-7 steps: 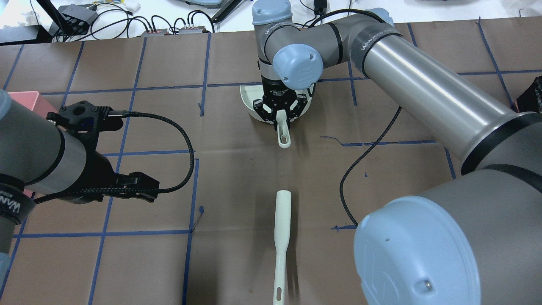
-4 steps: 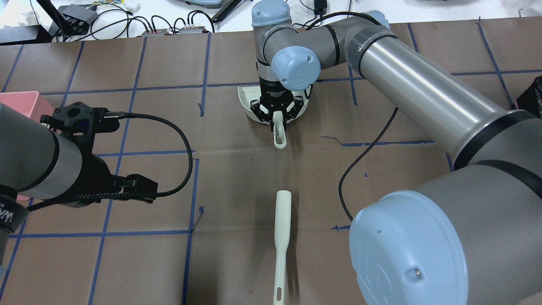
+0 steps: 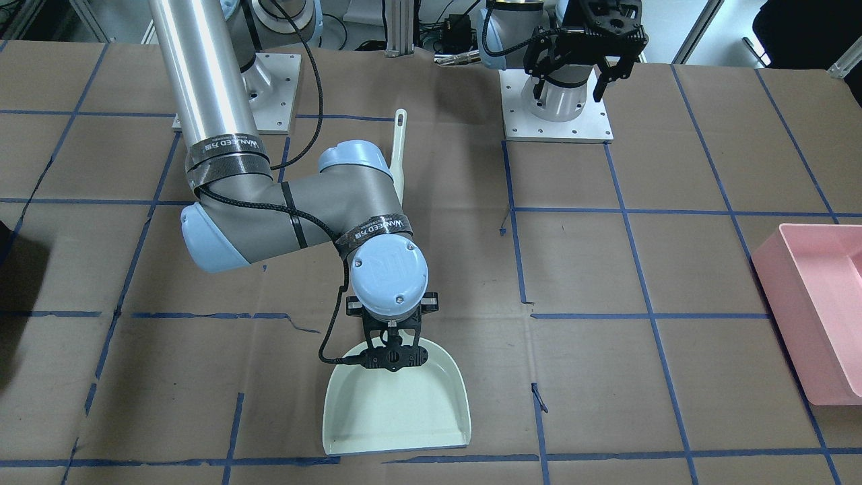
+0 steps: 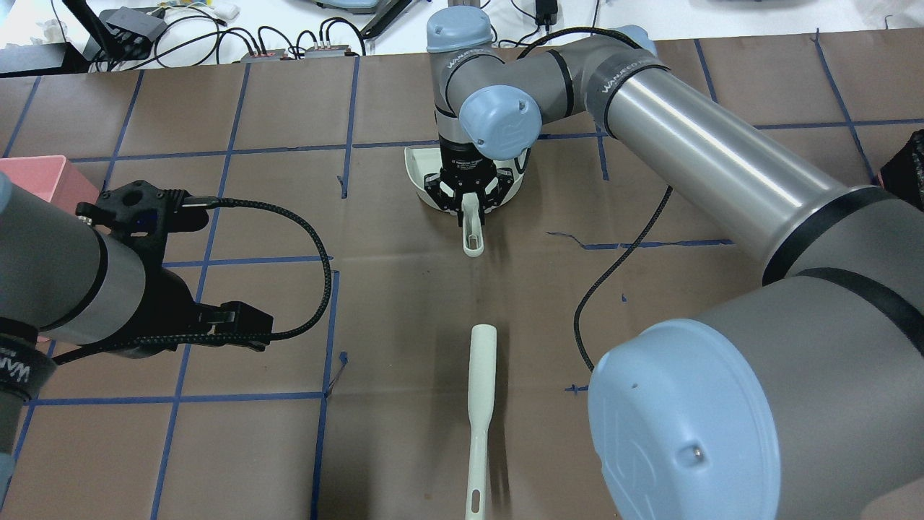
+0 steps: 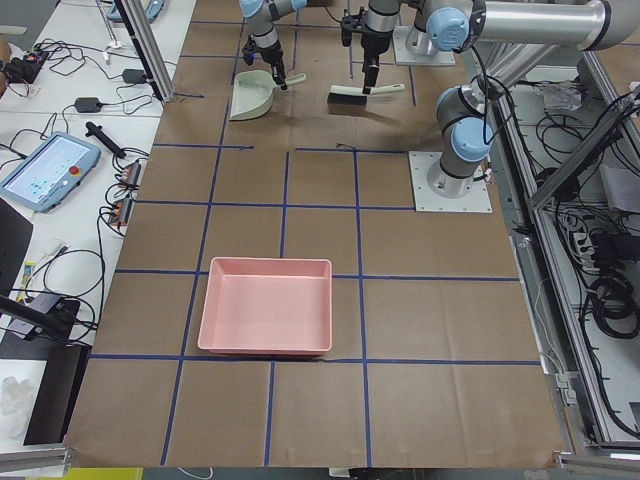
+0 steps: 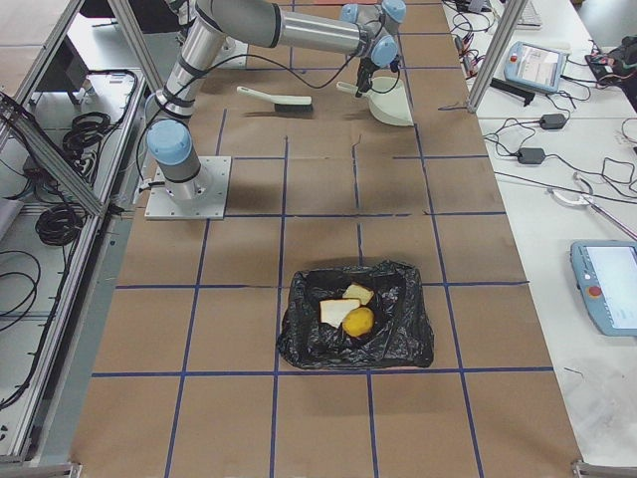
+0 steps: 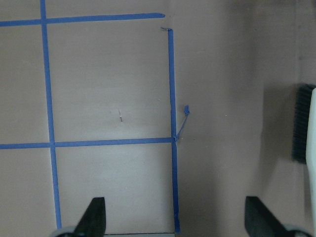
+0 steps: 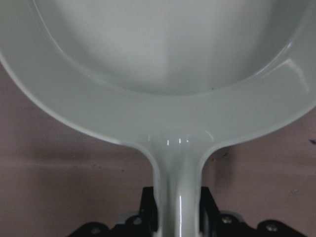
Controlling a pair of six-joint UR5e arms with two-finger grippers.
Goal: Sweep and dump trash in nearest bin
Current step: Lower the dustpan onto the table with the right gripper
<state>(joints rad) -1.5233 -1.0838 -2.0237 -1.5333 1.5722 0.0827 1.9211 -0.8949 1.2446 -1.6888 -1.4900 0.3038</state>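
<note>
Obstacles on the tabletop (image 4: 404, 289): dustpan (image 3: 397, 411) far-centre, handle occupied by the right pincer (image 4: 471, 209); brush (image 4: 480, 390) lengthwise near-centre; right arm (image 4: 707, 166) slanting over the right half, cable (image 4: 608, 274) drooping beneath; pink bin (image 5: 266, 305) at the left end; black bag (image 6: 356, 317) at the right end. Free: band between dustpan and brush; bare squares beneath the left pincer (image 7: 174, 202).

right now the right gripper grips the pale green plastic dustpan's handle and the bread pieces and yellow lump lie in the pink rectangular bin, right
Wrong bin. The exterior right view shows the white bread pieces and yellow lump in the black bag-lined bin; the pink rectangular bin is empty. The right gripper does grip the pale green plastic dustpan by its handle.
</note>
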